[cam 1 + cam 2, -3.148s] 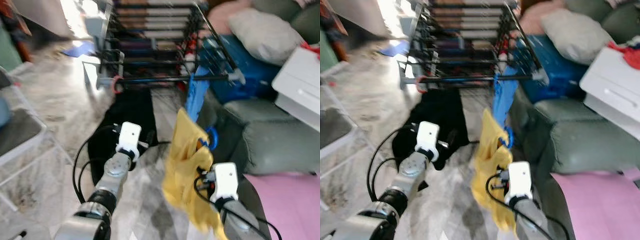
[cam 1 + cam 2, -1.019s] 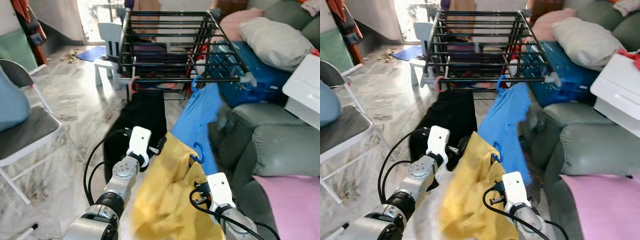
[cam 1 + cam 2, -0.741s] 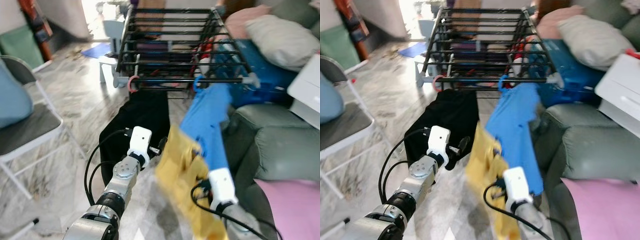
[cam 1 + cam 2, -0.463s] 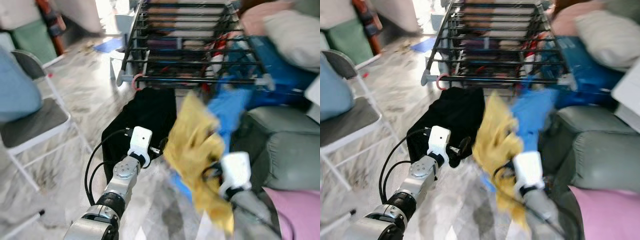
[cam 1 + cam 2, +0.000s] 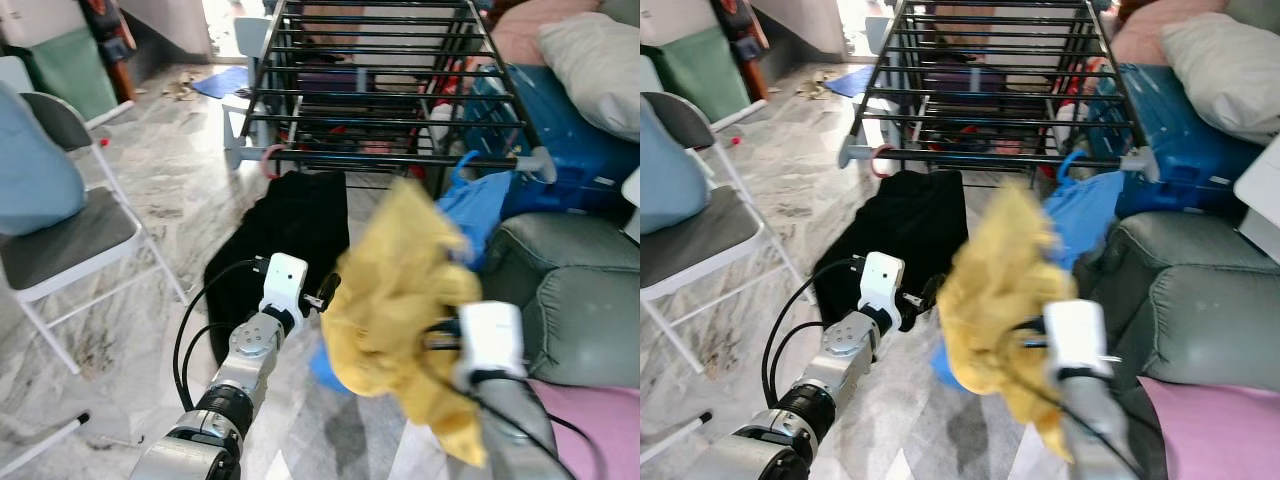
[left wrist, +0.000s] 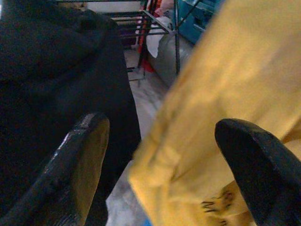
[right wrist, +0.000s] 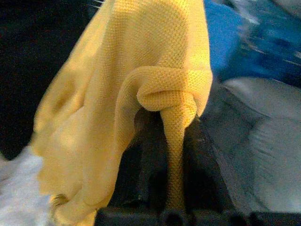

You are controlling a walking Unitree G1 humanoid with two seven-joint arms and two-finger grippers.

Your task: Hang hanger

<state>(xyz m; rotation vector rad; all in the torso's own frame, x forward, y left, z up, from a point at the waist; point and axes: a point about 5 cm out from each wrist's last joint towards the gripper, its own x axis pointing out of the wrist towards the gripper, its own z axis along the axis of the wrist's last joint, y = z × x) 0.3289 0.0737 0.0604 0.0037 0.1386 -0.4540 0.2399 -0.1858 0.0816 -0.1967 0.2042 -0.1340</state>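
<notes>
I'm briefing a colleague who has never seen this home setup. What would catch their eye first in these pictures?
First, the bright yellow garment, bunched in the middle foreground and pinched in the right tool. Behind it stands the black drying rack, with a black garment and a blue garment hanging from its front bar. The left tool hovers open beside the yellow cloth.

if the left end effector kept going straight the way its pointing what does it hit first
Probably the yellow garment, which hangs across the gap between the open fingers of the left end effector. The black garment lies beside its path. Depth is hard to judge.
</notes>
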